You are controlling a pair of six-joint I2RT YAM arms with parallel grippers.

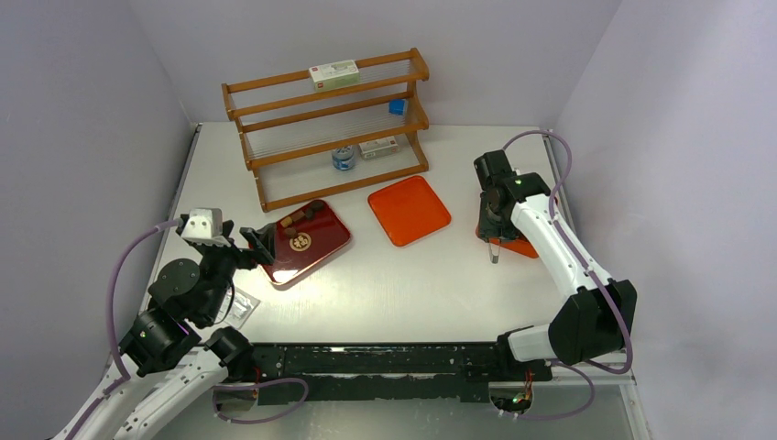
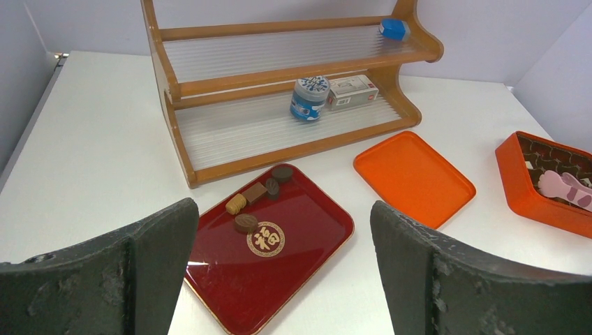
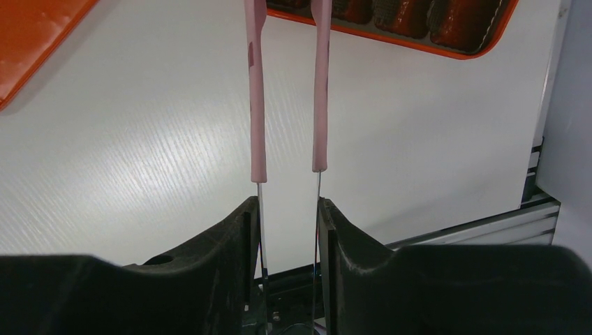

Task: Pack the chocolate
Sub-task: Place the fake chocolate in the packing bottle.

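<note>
Five chocolates (image 2: 255, 199), light brown to dark brown, sit in a loose cluster in the far left corner of a dark red tray (image 2: 307, 258) with a gold emblem. The tray lies on the left half of a white table (image 1: 412, 284), just in front of a wooden rack (image 1: 325, 128) that stands along the far edge.

The left gripper (image 2: 284, 209) hovers at the tray's near left side. Its fingers are spread wide and hold nothing.

An orange lid (image 1: 410, 209) lies flat near the middle of the table, to the right of the tray. Beyond it, close to the right edge, is an orange box (image 2: 523, 188) with a compartmented insert. Whether the compartments hold any pieces cannot be told.

The right gripper (image 3: 287, 206) hangs over the box's near side. Its fingers grasp pink tongs (image 3: 257, 105) by their thin metal arms. The two pink arms stand slightly apart, and their tips reach into the box.

A blue-and-white jar (image 2: 308, 98) and a white carton (image 2: 352, 91) rest side by side on the rack's lowest shelf.
</note>
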